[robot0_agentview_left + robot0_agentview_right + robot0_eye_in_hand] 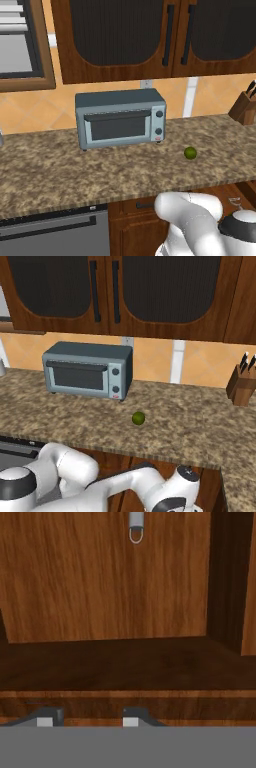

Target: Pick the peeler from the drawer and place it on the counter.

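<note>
While the arm reaches low in front of the cabinets, the hand view looks into an open wooden drawer [110,612], where the peeler [136,527] lies at the far end of the drawer floor, its metal loop showing at the top edge of the picture. The end effector [92,716] hangs near the drawer's front edge, well apart from the peeler, its two dark tips spread with nothing between them. Judging from this, the drawer is open but the grasp has not begun; reaching in, closing on the peeler, lifting out and setting it down all remain. Up on the speckled worktop [60,170] stand a toaster oven [120,118], a small green lime [190,152] and a knife block [246,106].
</note>
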Robot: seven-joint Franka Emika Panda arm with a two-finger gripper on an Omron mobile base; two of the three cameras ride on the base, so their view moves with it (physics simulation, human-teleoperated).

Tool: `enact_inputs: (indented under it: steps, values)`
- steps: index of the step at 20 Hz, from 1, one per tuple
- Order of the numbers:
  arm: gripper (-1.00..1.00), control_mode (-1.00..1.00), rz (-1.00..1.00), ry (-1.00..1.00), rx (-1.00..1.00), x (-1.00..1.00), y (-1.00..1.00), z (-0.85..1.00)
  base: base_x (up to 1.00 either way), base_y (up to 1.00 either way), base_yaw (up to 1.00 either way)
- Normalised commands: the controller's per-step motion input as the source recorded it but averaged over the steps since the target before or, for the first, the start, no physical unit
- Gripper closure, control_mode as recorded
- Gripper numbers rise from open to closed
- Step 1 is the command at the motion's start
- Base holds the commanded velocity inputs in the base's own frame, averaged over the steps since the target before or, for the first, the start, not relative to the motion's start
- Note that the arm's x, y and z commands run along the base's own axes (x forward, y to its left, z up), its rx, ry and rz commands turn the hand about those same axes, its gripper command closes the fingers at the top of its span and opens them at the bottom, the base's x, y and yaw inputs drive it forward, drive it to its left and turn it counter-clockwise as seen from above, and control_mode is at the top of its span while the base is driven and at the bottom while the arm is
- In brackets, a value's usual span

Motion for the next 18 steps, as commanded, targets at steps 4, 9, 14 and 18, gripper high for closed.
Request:
enact_inputs:
  steps: [4,9,14,18]
  values:
    - [-1.00,-1.00,0.00,0.01,0.00,-0.92,-0.44,-0.62,0.00,0.00,0.00]
    - [-1.00,-1.00,0.00,0.00,0.00,-0.82,-0.13,-0.26,0.00,0.00,0.00]
    - [-1.00,-1.00,0.00,-0.04,0.00,-0.06,0.02,0.04,0.00,0.00,0.00]
    - [-1.00,-1.00,-0.01,-0.11,-0.02,0.51,0.55,0.17,0.00,0.00,0.00]
